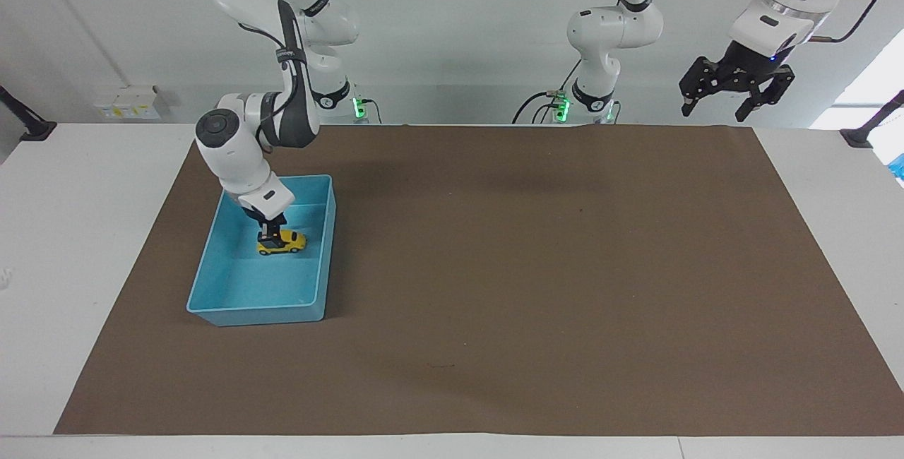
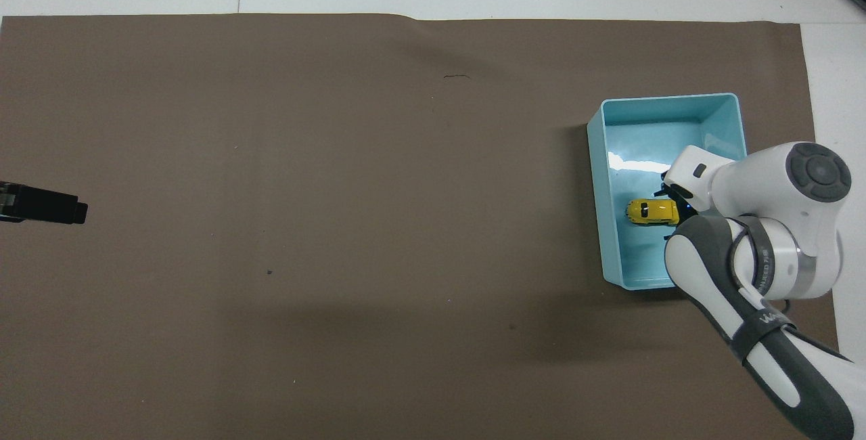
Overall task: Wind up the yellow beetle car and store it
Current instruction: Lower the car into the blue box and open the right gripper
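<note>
The yellow beetle car [image 1: 282,241] [image 2: 652,211] rests flat on its wheels on the floor of the light blue bin [image 1: 258,316] [image 2: 596,189]. My right gripper [image 1: 270,232] reaches down into the bin at the car's end nearer the right arm's side, and it is open with its fingers spread off the car. In the overhead view the right arm's wrist covers most of that gripper. My left gripper [image 1: 734,94] hangs open and high over the left arm's end of the table, waiting, holding nothing.
A brown mat [image 1: 537,282] covers most of the white table. The bin stands on it toward the right arm's end. In the overhead view only the dark tip of the left gripper [image 2: 42,204] shows at the edge.
</note>
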{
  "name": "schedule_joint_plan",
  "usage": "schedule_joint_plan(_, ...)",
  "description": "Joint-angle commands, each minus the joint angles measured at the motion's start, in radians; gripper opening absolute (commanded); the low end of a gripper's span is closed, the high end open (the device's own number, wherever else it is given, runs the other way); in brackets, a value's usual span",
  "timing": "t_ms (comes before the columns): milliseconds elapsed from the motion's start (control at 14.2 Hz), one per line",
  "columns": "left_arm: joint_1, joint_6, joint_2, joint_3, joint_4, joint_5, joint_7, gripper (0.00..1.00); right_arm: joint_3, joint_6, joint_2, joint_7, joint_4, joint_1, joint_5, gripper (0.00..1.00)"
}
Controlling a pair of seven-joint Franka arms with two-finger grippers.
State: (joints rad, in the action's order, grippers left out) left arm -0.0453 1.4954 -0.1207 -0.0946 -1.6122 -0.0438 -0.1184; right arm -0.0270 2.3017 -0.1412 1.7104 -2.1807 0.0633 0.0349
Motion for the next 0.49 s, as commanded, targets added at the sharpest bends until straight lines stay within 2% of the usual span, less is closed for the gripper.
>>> schedule_joint_plan(0, -0.013, 0.000, -0.014, -0.004, -0.014, -0.014, 0.002, 1.00, -0.008, 0.021, 0.003, 0.015, -0.008, 0.018, 0.014, 1.00)
schedule_joint_plan(423, -0.013, 0.000, -0.014, -0.004, -0.014, -0.014, 0.002, 1.00, -0.010, -0.021, -0.021, 0.021, 0.050, 0.004, 0.014, 1.00)
